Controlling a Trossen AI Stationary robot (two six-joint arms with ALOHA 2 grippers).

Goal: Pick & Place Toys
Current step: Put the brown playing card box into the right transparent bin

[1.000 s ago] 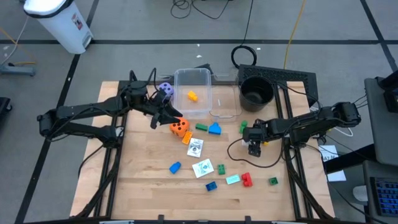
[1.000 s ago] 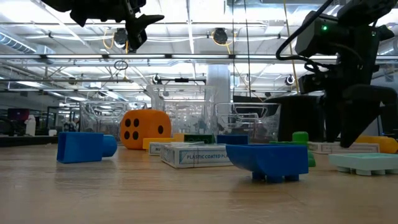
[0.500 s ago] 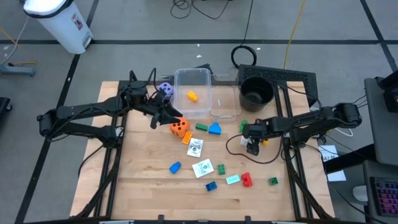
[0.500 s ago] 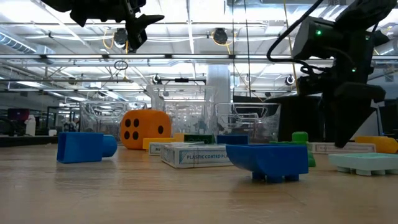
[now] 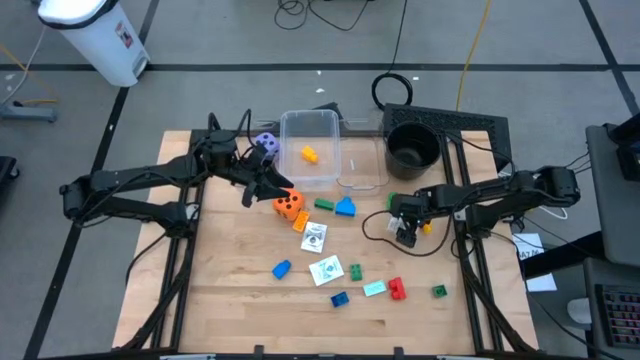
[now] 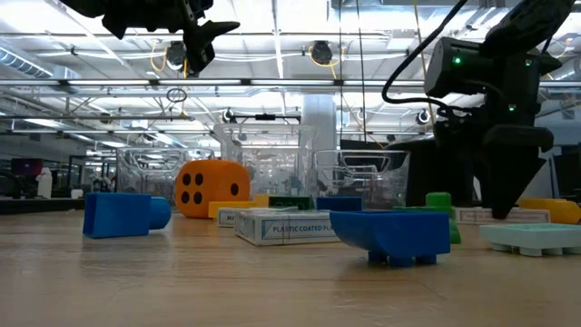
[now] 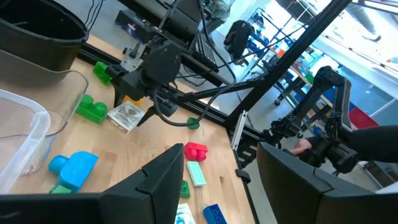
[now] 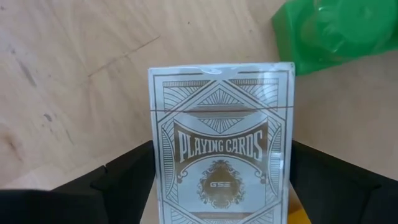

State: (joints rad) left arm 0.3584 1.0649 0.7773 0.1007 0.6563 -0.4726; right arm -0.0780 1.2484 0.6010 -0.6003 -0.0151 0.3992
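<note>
Down at the counter (image 5: 240, 300), the right end effector (image 8: 217, 186) stands spread wide astride a white pack of playing cards (image 8: 221, 149) lying flat beside a green block (image 8: 336, 34), fingers not clamped on it. Meanwhile the left end effector (image 5: 262, 187) hovers half-spread and empty near the orange die (image 5: 288, 206).

There were one clear tub (image 5: 310, 125), one black pot (image 5: 412, 145) beside the tub, one orange die (image 5: 289, 205), one purple die (image 5: 265, 143), three card packs (image 5: 313, 237), one yellow block (image 5: 309, 154) inside the tub, five green blocks (image 5: 324, 204), three blue blocks (image 5: 281, 268), one red block (image 5: 397, 289), one teal block (image 5: 374, 288).
</note>
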